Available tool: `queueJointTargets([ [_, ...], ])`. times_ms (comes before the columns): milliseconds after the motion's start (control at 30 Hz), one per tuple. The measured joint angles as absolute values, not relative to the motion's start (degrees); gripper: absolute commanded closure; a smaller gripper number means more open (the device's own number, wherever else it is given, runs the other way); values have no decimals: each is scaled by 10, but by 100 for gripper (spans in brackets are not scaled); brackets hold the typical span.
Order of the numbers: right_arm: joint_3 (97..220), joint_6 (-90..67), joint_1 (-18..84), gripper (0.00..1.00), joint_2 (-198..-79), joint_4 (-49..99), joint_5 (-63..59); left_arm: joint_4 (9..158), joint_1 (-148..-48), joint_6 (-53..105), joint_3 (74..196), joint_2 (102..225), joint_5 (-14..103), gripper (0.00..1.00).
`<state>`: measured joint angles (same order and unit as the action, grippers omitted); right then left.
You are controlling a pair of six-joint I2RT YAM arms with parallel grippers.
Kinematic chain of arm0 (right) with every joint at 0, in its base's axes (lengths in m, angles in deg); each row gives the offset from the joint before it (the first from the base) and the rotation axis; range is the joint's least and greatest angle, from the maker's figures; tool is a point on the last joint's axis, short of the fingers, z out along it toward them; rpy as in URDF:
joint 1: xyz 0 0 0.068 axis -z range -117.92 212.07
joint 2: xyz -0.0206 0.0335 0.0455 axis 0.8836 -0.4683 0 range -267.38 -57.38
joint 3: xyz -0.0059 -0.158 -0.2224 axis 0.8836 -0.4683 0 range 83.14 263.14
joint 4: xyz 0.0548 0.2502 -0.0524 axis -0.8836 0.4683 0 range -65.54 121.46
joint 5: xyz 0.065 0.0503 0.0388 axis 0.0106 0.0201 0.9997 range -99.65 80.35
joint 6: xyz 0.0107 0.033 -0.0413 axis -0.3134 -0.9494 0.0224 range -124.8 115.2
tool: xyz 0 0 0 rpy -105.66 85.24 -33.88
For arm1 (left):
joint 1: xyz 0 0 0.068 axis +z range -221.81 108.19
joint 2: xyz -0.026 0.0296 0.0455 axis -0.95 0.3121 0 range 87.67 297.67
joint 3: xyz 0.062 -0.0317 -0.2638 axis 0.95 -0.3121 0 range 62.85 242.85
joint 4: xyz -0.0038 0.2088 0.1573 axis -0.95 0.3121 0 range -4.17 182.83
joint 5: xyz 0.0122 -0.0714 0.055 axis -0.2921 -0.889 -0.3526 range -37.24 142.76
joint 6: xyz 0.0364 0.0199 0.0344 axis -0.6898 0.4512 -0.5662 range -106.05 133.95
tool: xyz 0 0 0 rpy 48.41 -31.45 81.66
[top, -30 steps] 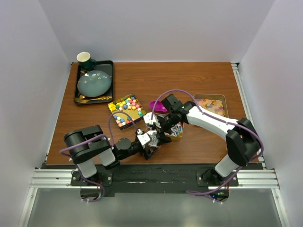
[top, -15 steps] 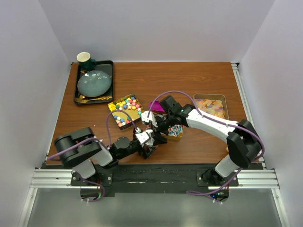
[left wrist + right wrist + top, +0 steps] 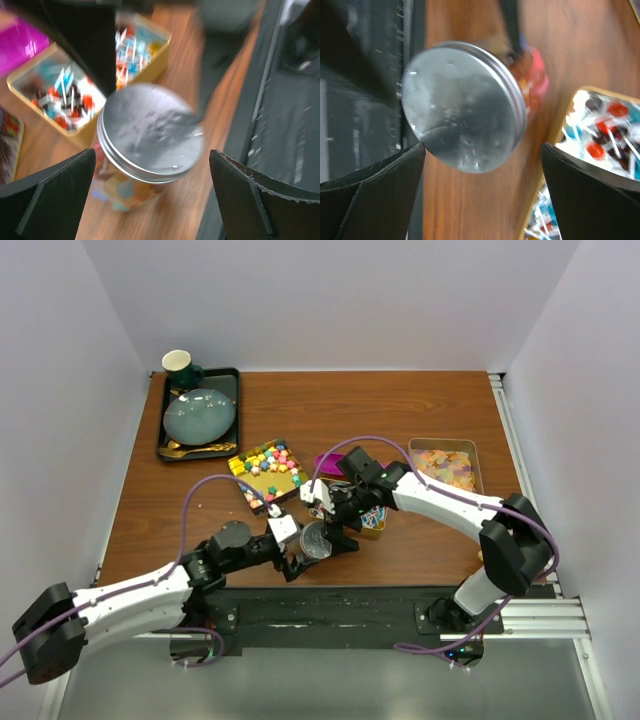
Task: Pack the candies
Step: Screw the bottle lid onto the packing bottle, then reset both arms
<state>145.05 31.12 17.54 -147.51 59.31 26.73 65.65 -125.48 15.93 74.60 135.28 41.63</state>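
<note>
A glass jar (image 3: 317,539) with a silver lid (image 3: 150,132) stands near the table's front edge, with mixed candies (image 3: 117,187) showing through the glass. My left gripper (image 3: 299,553) is open, and the jar sits in the gap between its fingers (image 3: 50,200) without touching them. My right gripper (image 3: 338,524) is open on the jar's other side, its fingers (image 3: 600,185) apart from the lid (image 3: 462,105). Red-white-blue wrapped candies (image 3: 372,515) fill a small tin just behind the jar. Multicolour candies (image 3: 267,470) and orange-yellow gummies (image 3: 445,462) lie in their own trays.
A purple scoop (image 3: 330,462) lies just behind the wrapped-candy tin (image 3: 80,142). At the back left, a black tray (image 3: 229,380) holds a grey plate (image 3: 199,415) and a green cup (image 3: 179,365). The black base rail (image 3: 320,605) runs right in front of the jar.
The left arm has stretched out low from the left. Both grippers have opened wider and stand off the jar, whose silver lid now shows in the top view.
</note>
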Motion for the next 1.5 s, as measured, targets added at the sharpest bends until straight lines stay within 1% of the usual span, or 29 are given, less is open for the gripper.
queueJointTargets([
  [133,1456,307,182,1,-1472,597,232,676,-1254,166,756,1313,405,0],
  [233,1465,299,185,1,-1468,598,212,700,-1233,175,758,1300,398,0],
  [500,1494,267,195,1,-1461,564,194,741,-1182,206,765,1297,388,0],
  [600,1505,260,196,1,-1461,564,191,775,-1165,213,784,1297,404,0],
  [733,1524,232,210,1,-1461,565,176,821,-1144,200,828,1288,473,0],
  [867,1557,170,249,1,-1461,574,112,822,-1098,170,874,1287,556,0],
  [933,1580,135,281,1,-1461,574,48,810,-1062,152,900,1302,590,0],
  [1033,1600,87,302,1,-1460,568,-77,775,-1003,136,926,1330,632,0],
  [1167,1586,51,307,1,-1428,566,-177,762,-926,168,952,1362,698,0],
  [1267,1560,44,306,1,-1370,571,-216,760,-888,189,966,1378,748,0],
  [1333,1541,45,307,1,-1327,571,-227,760,-882,188,967,1383,760,0],
  [1500,1493,43,328,1,-1259,574,-225,766,-882,145,967,1384,701,0],
])
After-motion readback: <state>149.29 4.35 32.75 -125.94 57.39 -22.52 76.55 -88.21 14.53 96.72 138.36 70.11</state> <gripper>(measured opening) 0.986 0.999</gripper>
